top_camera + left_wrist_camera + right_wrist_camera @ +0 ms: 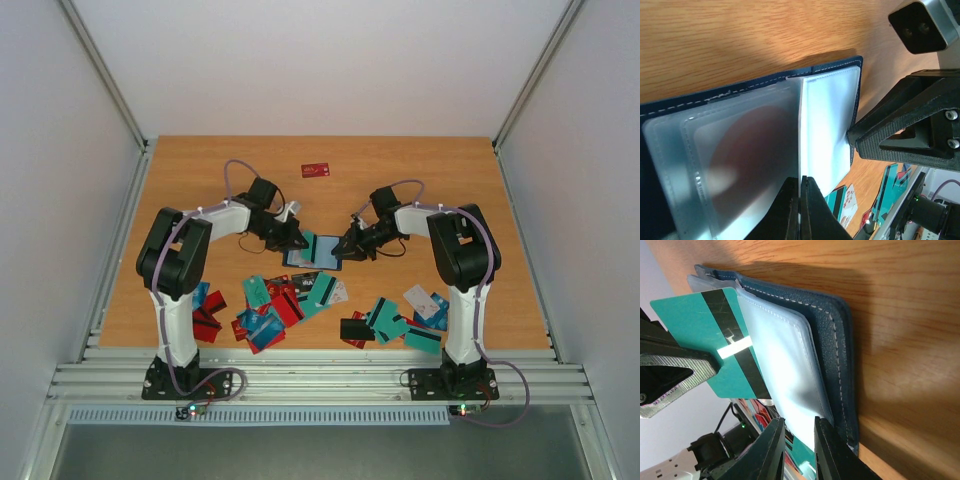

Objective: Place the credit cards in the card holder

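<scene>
Wood in orange-brown makes the counter (200,180), boxed by white walls (300,60). At its middle we see the card holder (314,262) lying open. Left jaws are clamped on a teal card (700,325) over the holder's clear sleeves; right jaws straddle a sleeve edge, and we cannot tell whether they grip it. Loose credit cards (275,305) litter the near side, their print too small to read.

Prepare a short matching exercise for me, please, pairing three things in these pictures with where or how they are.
Things:
1. teal card
2. card piles
3. holder

States:
A. lying open and flat, mid-table
B. pinched in the left end effector
C. spread along the near side

Pairs: 1-B, 2-C, 3-A
</scene>
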### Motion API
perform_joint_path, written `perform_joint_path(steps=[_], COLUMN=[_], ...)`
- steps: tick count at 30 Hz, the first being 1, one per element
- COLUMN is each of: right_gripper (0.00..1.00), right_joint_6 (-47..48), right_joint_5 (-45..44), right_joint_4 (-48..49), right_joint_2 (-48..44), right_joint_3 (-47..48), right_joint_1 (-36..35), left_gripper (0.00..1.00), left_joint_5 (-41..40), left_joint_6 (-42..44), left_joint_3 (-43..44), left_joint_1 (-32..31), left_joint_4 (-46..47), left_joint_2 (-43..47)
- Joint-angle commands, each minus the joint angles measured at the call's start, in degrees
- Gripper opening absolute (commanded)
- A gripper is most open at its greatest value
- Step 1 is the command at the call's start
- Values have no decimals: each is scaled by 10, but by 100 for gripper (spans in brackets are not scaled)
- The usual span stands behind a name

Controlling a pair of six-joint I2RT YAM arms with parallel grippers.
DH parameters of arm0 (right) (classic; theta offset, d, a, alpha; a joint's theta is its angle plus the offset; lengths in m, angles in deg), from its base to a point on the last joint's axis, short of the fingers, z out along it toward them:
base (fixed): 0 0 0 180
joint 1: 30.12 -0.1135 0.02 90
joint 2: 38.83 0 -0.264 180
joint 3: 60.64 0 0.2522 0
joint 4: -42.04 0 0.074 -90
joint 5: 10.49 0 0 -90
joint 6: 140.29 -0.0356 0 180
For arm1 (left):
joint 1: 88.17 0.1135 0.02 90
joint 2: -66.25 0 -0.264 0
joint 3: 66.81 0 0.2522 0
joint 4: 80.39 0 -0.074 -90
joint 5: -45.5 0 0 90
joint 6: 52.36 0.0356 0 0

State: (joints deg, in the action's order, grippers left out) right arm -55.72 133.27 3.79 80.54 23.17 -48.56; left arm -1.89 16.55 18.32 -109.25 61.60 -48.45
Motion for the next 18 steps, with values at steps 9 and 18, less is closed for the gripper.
perform_joint_path(steps=[9, 18], right_gripper=[19, 20], right_joint_6=[14, 15], right_joint_5=[-21, -22], right_joint_4=[-26, -31], right_joint_2=[26, 18], right_joint_3=[4, 2], right_joint_1=[2, 7], left_gripper=[0, 0], left_joint_5=[8, 31], left_joint_6=[-21, -13], left_joint_3=[-7, -4], left_joint_1=[-13, -12], left_joint_4=[39, 34], left_joint_2=[-12, -13])
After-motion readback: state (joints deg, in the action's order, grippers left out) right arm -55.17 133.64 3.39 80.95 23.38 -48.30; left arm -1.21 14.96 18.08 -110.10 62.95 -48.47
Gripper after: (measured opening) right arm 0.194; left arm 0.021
